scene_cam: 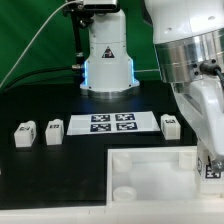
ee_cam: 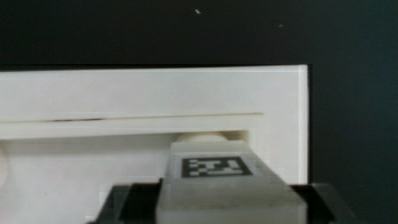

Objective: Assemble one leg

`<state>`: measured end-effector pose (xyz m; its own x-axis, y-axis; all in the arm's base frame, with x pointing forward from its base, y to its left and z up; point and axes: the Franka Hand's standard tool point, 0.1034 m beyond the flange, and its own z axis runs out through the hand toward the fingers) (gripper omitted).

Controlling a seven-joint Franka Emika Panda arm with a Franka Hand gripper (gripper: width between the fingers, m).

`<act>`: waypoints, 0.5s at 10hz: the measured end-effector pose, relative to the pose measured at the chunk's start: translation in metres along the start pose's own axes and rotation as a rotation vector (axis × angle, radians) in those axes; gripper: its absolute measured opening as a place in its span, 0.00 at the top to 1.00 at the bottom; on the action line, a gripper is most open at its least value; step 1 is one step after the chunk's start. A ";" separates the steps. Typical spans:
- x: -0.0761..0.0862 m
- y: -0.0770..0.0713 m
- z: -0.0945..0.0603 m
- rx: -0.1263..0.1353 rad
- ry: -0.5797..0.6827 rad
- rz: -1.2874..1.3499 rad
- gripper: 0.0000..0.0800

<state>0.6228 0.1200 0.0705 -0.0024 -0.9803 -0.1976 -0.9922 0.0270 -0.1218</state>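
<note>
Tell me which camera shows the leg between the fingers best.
The wrist view: the leg fills the foreground, tag facing the camera, flanked by the dark fingers, with the white panel behind it. The exterior view shows only a small tagged piece of it at the picture's right edge, under the arm.

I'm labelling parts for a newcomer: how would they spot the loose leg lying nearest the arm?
Start from the marker board in the middle of the black table. Just off its end on the exterior view's right lies one leg, a small white tagged block. It lies alone, whereas the two other loose legs sit together past the board's opposite end.
</note>
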 end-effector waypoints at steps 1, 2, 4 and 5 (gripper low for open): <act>0.000 0.000 0.000 -0.001 0.000 -0.028 0.63; 0.000 0.000 0.000 -0.002 -0.001 -0.070 0.63; 0.000 0.000 0.000 -0.015 -0.003 -0.337 0.39; 0.000 -0.001 -0.001 -0.031 -0.006 -0.549 0.39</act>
<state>0.6233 0.1198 0.0714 0.5170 -0.8477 -0.1190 -0.8508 -0.4936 -0.1803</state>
